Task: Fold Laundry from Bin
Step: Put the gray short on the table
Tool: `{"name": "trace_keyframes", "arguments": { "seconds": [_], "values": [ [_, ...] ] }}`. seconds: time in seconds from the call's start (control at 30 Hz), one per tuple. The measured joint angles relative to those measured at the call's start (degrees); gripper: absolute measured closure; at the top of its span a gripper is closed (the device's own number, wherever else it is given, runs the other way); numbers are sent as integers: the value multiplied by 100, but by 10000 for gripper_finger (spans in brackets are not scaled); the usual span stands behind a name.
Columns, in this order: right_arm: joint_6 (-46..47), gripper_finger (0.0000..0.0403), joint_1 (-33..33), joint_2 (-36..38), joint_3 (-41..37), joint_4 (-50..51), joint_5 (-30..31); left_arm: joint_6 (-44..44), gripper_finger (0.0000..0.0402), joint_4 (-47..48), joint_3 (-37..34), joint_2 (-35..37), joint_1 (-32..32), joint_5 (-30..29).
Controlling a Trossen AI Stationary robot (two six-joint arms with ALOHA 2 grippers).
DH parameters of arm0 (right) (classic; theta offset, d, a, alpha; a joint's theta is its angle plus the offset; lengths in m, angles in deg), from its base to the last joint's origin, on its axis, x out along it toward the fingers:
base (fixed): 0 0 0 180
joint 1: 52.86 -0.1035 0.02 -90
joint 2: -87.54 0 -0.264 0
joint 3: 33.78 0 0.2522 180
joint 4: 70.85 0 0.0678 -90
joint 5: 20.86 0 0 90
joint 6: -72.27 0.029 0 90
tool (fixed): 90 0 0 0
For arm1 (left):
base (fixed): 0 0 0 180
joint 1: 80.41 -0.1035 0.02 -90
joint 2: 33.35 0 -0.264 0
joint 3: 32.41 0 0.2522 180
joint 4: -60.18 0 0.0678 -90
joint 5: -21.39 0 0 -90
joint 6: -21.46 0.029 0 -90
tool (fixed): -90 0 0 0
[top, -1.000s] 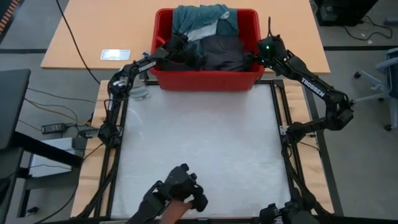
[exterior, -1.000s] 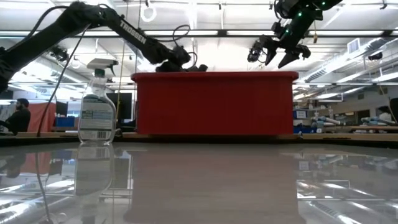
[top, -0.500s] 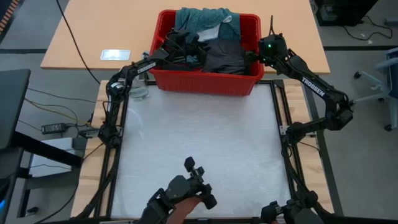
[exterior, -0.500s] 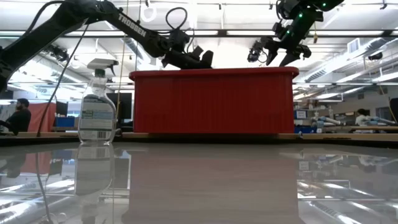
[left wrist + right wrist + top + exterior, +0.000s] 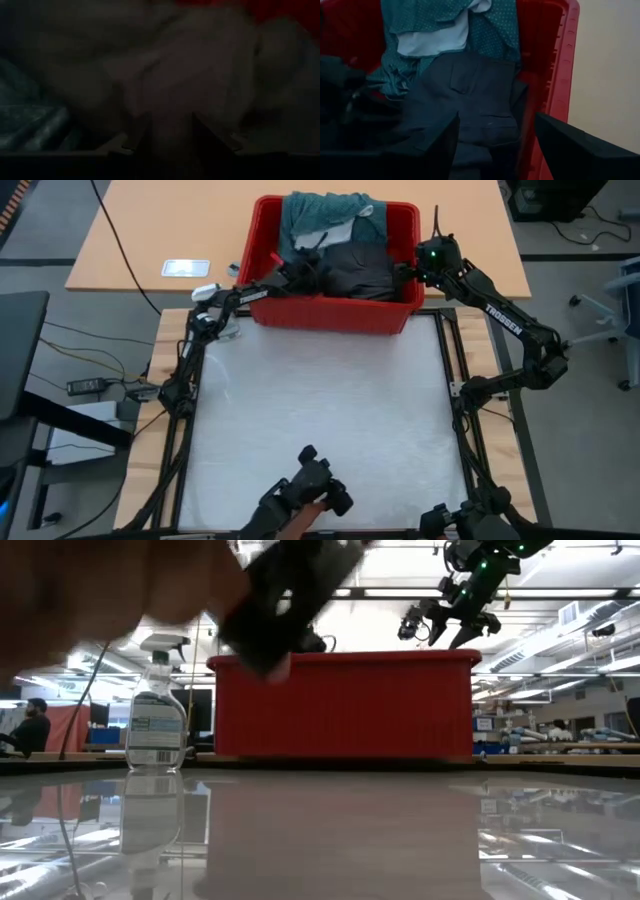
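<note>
The red bin (image 5: pixel 330 315) stands at the table's far edge. In it lie a teal dotted garment (image 5: pixel 320 210), a white piece (image 5: pixel 435 37) and a dark grey piece (image 5: pixel 355 270). My left gripper (image 5: pixel 305 268) reaches into the bin from its left side. Its fingers stand apart, with a mound of the dark grey piece (image 5: pixel 170 85) between them. My right gripper (image 5: pixel 408 268) hangs open above the bin's right end, over the dark grey piece (image 5: pixel 470 105), touching nothing. My left gripper (image 5: pixel 167 135) comes slanting down from the bin's left side into the dark grey piece. The cloth rises between its parted fingers (image 5: pixel 135 140). Whether the fingers touch it, I cannot tell.
A spray bottle (image 5: pixel 155 705) stands left of the bin. At the table's near edge a person's hand holds a dark device (image 5: pixel 305 495), which blurs across the low view's upper left (image 5: pixel 280 600). White tabletop (image 5: pixel 330 400) lies between it and the bin.
My left gripper rose over the bin's left part, then sank back into it toward the dark grey piece. The bin has turned slightly, its near left corner going toward the table's left. The person's device has shifted along the near edge and now blocks part of the low view.
</note>
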Motion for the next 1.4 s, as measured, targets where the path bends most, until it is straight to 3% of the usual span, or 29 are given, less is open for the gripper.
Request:
{"name": "trace_keyframes", "arguments": {
  "seconds": [0.23,0.33,0.5,0.63,0.93,1.2,1.4],
  "values": [
    [-128,135,7,0,0,7,-3,166,268,-117,-14,-314,8,294],
    [-187,135,11,0,0,33,-5,184,300,-151,-8,-389,24,121],
    [-235,144,44,0,0,27,-3,143,389,-228,-5,-492,35,108],
    [-237,163,120,0,0,3,-9,33,397,-251,-7,-461,37,108],
    [-268,243,316,0,0,-284,-475,-135,400,-155,979,113,-4,108],
    [-286,382,425,0,0,-399,-1044,418,401,629,2535,390,67,152],
    [-404,385,446,0,0,-787,-1380,301,401,807,2434,1332,159,340]
  ]
}}
